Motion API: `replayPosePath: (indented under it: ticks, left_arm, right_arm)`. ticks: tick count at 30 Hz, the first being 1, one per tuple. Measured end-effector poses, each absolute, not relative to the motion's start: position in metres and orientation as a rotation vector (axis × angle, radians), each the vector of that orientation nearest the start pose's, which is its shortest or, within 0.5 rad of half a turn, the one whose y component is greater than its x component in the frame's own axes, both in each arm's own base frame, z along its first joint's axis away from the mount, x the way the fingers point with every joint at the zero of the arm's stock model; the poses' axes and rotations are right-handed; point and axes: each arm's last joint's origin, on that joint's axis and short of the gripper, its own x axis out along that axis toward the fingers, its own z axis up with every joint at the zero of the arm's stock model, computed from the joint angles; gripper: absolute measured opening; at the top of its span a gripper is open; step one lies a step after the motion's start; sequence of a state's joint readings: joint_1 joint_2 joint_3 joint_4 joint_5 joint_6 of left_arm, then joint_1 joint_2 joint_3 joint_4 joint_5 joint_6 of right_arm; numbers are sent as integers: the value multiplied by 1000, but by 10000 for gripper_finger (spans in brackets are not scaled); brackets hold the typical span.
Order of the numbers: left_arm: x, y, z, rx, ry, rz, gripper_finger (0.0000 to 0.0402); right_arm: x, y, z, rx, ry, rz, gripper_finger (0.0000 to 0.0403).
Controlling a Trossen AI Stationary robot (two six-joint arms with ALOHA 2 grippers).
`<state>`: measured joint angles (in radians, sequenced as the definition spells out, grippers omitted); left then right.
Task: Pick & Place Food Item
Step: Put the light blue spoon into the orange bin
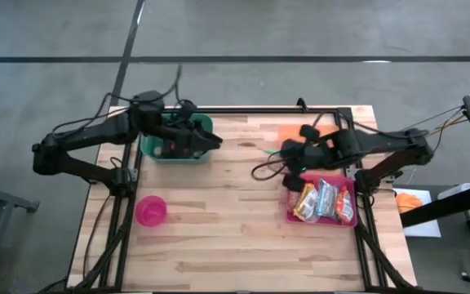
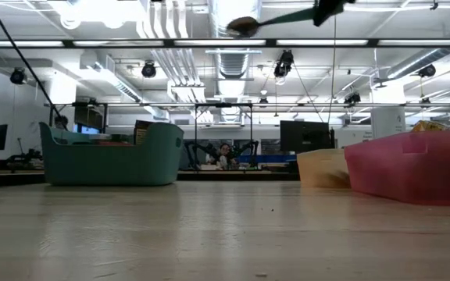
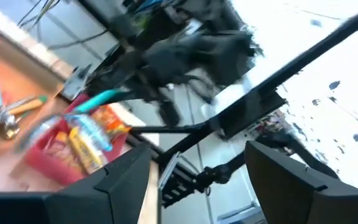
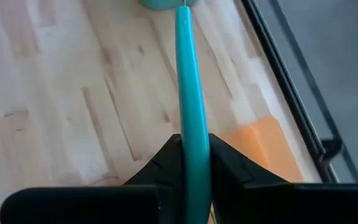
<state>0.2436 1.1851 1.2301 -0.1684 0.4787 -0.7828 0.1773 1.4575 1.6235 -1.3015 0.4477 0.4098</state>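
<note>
Several food packets (image 1: pixel 321 200) lie in a pink tray (image 1: pixel 345 220) at the table's right; the tray (image 2: pixel 412 168) also shows in the low view. My right gripper (image 1: pixel 288 159) hangs just beyond the tray's far left corner, shut on a teal-handled spoon (image 2: pixel 244 26) held high above the table. A teal bin (image 1: pixel 149 151) stands at the far left. My left gripper (image 3: pixel 207 186) is open with nothing between its fingers and hovers over the bin's right end (image 1: pixel 206 140). My right gripper (image 4: pixel 193 146) pinches the spoon's teal handle (image 4: pixel 191 124) between its two fingers. The handle runs straight on past the fingertips, along the fingers. The spoon is lifted clear, nearly level, its metal bowl toward the table's left.
A pink bowl (image 1: pixel 151 210) stands near the table's left edge. An orange tray of utensils stands at the far side, right of centre. Bare wood lies across the middle and near side of the table (image 1: pixel 227 229). Black frame rails (image 1: pixel 259 110) edge the table.
</note>
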Motion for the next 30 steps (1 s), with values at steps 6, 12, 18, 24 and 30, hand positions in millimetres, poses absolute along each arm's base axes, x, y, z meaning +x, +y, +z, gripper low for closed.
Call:
replayPosePath:
  ticks: [6, 12, 18, 24, 30]
  left_arm:
    - [232, 44, 418, -772, 175, -190, 261]
    - [216, 40, 421, -751, 192, -188, 261]
    - [213, 39, 419, -752, 219, -176, 261]
    - [213, 39, 418, -753, 224, -173, 261]
    - [213, 39, 416, -758, 245, -166, 261]
  right_arm:
    - [210, 14, 375, 146, 945, -531, 42]
    - [163, -3, 344, 298, 978, -577, 42]
    - [143, -20, 315, 448, 1060, -593, 42]
    - [144, -41, 289, 555, 1133, -607, 42]
    - [147, -60, 273, 532, 1093, -565, 42]
